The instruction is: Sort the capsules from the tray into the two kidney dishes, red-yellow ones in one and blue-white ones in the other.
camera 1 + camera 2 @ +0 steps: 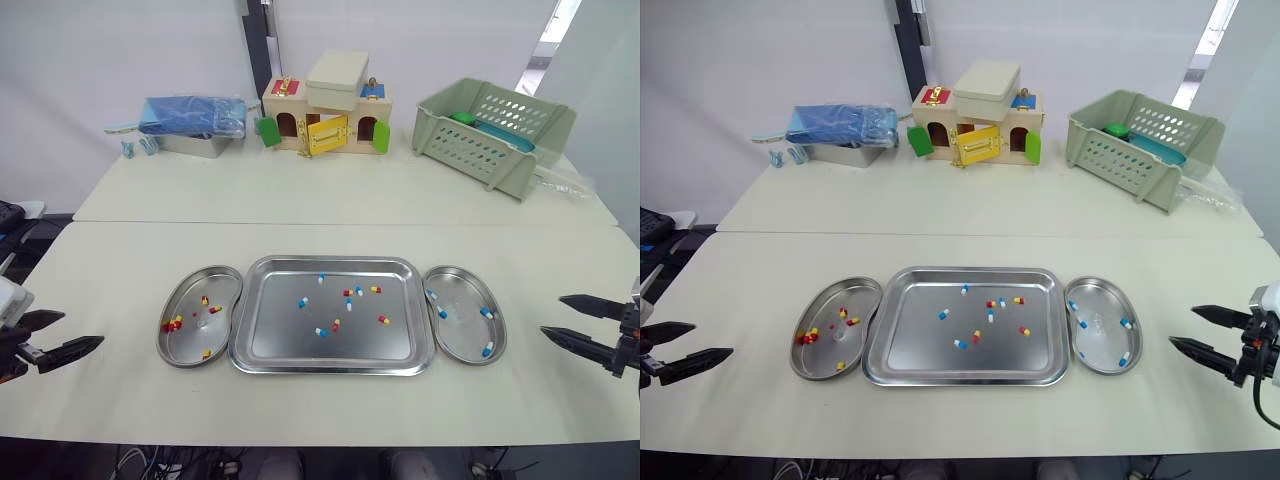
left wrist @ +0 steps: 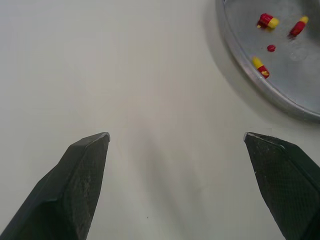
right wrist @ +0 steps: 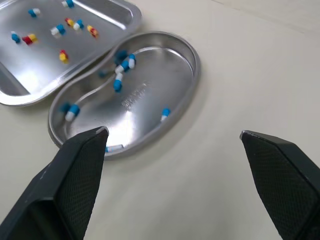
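On my console, left to right: left gripper point(image 1: 82, 330) spread wide and empty above the table point(image 1: 120, 260); left dish point(image 1: 226, 284) with red-yellow capsules point(image 1: 175, 323); tray point(image 1: 285, 342) with mixed capsules point(image 1: 303, 301) awaiting sorting; right dish point(image 1: 460, 298) with blue-white capsules point(image 1: 487, 313); right gripper point(image 1: 553, 315) spread, empty; sorting looks partway, so next I must reach in and pinch one capsule.

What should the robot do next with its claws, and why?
Probably swing the right claw in over the tray toward a blue-white capsule. That claw and the left claw are open, out at the sides of the table, holding nothing, while capsules of both colours lie in the tray. The right dish, nearest that claw, holds the blue-white ones.
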### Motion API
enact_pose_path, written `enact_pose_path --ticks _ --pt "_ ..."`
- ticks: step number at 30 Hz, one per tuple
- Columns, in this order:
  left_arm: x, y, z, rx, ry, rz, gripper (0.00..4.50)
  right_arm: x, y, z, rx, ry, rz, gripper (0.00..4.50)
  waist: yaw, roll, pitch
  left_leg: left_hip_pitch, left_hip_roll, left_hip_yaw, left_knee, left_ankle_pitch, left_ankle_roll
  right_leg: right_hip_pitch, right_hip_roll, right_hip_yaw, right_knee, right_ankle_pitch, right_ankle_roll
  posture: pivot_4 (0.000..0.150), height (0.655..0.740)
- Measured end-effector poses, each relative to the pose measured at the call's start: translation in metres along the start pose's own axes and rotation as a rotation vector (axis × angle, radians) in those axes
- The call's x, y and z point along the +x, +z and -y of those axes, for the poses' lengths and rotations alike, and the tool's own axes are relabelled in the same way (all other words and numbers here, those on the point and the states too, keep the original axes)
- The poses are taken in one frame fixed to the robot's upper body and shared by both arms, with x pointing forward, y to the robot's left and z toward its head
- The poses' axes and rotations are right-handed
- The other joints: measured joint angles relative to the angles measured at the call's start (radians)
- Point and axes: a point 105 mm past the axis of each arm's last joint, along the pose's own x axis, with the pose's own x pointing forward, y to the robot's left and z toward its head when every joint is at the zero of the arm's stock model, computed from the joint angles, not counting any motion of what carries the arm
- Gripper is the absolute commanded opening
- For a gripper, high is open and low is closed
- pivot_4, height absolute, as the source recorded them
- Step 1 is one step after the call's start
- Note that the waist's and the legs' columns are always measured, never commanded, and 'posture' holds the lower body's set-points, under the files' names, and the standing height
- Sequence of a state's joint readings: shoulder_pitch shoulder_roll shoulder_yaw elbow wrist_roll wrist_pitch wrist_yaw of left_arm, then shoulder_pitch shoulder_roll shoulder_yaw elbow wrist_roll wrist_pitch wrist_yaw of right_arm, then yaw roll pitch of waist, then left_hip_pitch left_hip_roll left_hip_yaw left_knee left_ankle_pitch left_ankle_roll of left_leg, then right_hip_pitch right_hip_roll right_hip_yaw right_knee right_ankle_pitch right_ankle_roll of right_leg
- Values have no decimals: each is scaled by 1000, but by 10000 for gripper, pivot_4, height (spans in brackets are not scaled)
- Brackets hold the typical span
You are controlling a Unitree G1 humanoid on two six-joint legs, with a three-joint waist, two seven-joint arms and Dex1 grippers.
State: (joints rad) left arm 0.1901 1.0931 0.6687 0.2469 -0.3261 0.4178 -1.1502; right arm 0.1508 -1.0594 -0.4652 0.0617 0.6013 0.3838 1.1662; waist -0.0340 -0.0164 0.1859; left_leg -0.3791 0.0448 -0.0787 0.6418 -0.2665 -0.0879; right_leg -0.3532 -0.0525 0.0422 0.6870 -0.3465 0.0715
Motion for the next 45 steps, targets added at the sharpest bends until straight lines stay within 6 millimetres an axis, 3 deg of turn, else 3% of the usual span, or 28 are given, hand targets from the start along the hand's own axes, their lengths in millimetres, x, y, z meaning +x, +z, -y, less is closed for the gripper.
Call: enact_pose_path --ticks 6,14,20,25,31,38,45 --pt "-2 -6 -3 -14 9 -8 44661 2 -8 12 -3 -14 -43 45000 -1 0 0 -1 0 0 0 0 0 0 0 0 0 0 0 1500 7400" --pt "0 -9 8 -22 -37 12 44661 6 -5 12 -61 7 -28 45000 -1 0 0 -1 0 0 0 0 0 0 0 0 0 0 0 1500 7400" --pt "-2 -2 60 -29 -224 144 44661 9 5 7 -96 50 -7 45000 -2 1 0 -1 1 1 0 0 0 0 0 1 -1 0 0 1500 7400" --pt "-15 0 126 -26 -406 276 44661 16 22 1 -116 107 17 45000 -6 1 0 0 1 1 1 -1 0 1 0 1 -1 0 0 1500 7400" --pt "-25 -7 195 2 -600 416 44661 50 59 -32 -181 320 7 45000 -11 2 0 -1 1 2 1 -1 0 2 0 1 -5 2 0 1500 7400" --pt "-7 -15 233 -44 -506 680 44661 79 93 -78 -292 520 9 45000 4 1 0 -3 0 1 3 -1 0 1 -1 1 -7 3 2 1500 7400" --pt "4 -21 242 4 -409 779 44661 109 120 -119 -352 628 24 45000 4 1 0 -4 0 1 3 -2 1 0 0 1 -7 3 1 1500 7400"
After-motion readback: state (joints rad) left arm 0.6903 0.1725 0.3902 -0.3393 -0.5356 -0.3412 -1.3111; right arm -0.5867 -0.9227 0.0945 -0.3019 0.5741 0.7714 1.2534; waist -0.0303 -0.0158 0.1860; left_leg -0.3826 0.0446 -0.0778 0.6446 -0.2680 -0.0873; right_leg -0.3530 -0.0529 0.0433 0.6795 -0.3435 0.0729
